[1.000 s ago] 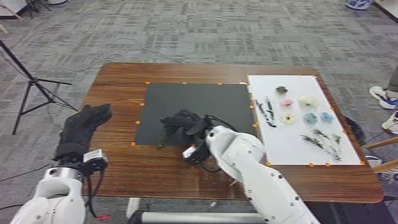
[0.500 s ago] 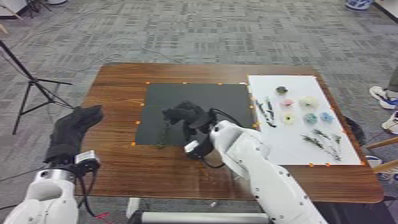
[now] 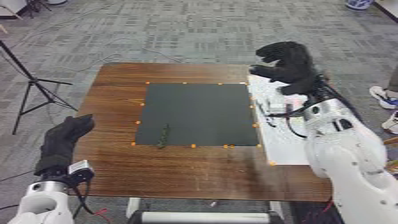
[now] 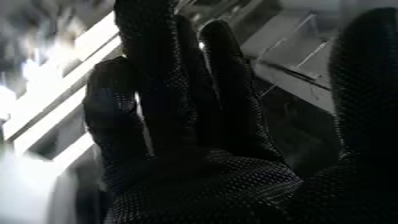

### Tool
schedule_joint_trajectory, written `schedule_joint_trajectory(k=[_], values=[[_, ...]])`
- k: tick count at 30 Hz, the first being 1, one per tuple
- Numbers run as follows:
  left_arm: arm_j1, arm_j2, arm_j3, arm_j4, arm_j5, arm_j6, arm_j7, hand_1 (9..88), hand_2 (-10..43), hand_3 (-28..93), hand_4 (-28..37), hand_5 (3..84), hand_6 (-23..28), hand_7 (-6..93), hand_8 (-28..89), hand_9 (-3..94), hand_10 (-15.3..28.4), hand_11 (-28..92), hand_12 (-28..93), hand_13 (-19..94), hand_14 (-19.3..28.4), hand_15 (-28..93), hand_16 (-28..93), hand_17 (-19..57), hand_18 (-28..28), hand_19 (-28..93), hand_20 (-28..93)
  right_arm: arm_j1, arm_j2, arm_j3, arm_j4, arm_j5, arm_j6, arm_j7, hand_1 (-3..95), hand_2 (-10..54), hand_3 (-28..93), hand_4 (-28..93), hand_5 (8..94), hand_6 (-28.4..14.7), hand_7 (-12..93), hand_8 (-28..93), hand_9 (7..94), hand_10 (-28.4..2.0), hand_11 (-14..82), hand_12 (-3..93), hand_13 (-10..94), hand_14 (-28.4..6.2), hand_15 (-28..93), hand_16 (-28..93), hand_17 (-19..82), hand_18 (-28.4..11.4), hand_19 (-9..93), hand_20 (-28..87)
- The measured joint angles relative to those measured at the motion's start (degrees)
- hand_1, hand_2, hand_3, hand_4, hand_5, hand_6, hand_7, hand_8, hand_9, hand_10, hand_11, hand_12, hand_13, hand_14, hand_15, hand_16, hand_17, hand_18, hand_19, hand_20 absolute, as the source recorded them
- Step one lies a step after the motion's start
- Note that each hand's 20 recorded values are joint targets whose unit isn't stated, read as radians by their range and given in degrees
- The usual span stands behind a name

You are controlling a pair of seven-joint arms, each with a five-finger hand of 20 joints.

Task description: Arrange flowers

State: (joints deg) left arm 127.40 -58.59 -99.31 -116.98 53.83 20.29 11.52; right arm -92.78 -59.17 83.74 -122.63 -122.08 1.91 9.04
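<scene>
In the head view my right hand (image 3: 289,60) is raised over the far end of the white sheet (image 3: 289,142), fingers extended and holding nothing. The right wrist view has the same hand (image 4: 204,175) with its fingers straight and the thumb apart. A green sprig (image 3: 163,136) lies upright on the left part of the black mat (image 3: 200,112), its lower end at the near edge. My left hand (image 3: 69,131) is at the table's left edge, fingers relaxed. My right arm covers most of the flowers on the sheet.
Orange markers line the mat and sheet. The brown table (image 3: 178,172) extends in front of the mat. A black tripod (image 3: 34,80) stands on the floor at the left.
My right hand has moved from above the black mat to the far right, over the sheet, uncovering the sprig on the mat. My left hand has shifted slightly left and nearer.
</scene>
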Motion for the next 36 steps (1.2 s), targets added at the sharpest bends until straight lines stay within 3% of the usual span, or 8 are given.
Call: schedule_joint_trajectory(k=[5,12,20,26,36], values=[[0.02,-0.16,0.09,-0.25,0.15,-0.01,-0.13,21.3,11.9,69,-28.3,51.8,3.8,17.0,-7,48.4,13.9,22,13,37,17.2,21,0,4.4,8.8,6,13,-8.40,2.89,12.55,-2.81,-7.67,-4.03,-0.05,24.9,-9.5,62,-22,57.5,-6.0,15,-5,63.9,-17.4,14.6,19.6,74,-11.9,45,29,37,-23.8,80,49],[0.52,-0.35,0.01,-0.87,0.15,-0.04,-0.18,21.4,11.9,69,-28.3,51.7,3.7,17.0,-7,48.4,13.9,22,13,37,17.2,20,-1,4.4,8.8,6,13,-20.52,2.85,22.97,-2.85,-8.24,-2.97,3.15,26.7,-9.5,62,-21,60.3,-5.4,17,-5,69.0,-16.3,21.4,22.4,77,-10.2,46,29,40,-23.6,83,50],[0.78,-0.41,0.04,-1.21,0.37,-0.40,-0.62,21.4,12.0,68,-28.3,51.7,3.8,16.9,-7,48.4,13.9,22,13,37,17.2,21,0,4.4,8.8,6,13,-27.58,1.83,24.45,2.08,-11.07,-3.43,4.70,25.8,-9.5,60,-22,61.0,-6.0,17,-4,70.3,-16.8,24.6,24.1,80,-9.2,47,30,42,-22.8,84,50],[1.28,-0.62,-0.03,-1.75,0.56,-0.49,-0.83,21.5,12.0,68,-28.3,51.7,3.9,17.0,-7,48.4,14.0,22,13,37,17.2,21,0,4.4,8.8,6,13,-27.07,1.81,24.51,6.86,-12.55,-8.99,6.39,25.4,-9.5,59,-22,61.5,-6.1,17,-4,71.0,-16.4,25.1,24.2,81,-8.6,47,31,44,-22.4,85,50],[2.18,-1.24,-0.05,-2.05,0.56,-0.79,-1.25,21.4,12.1,68,-28.3,51.7,3.9,16.9,-7,48.6,14.0,22,13,37,17.2,21,-1,4.3,8.8,6,13,-25.99,1.61,23.01,11.23,-14.86,-9.11,7.61,26.1,-9.5,59,-21,63.2,-5.9,17,-5,74.9,-15.2,26.1,24.0,85,-7.0,47,31,47,-21.4,87,50]])
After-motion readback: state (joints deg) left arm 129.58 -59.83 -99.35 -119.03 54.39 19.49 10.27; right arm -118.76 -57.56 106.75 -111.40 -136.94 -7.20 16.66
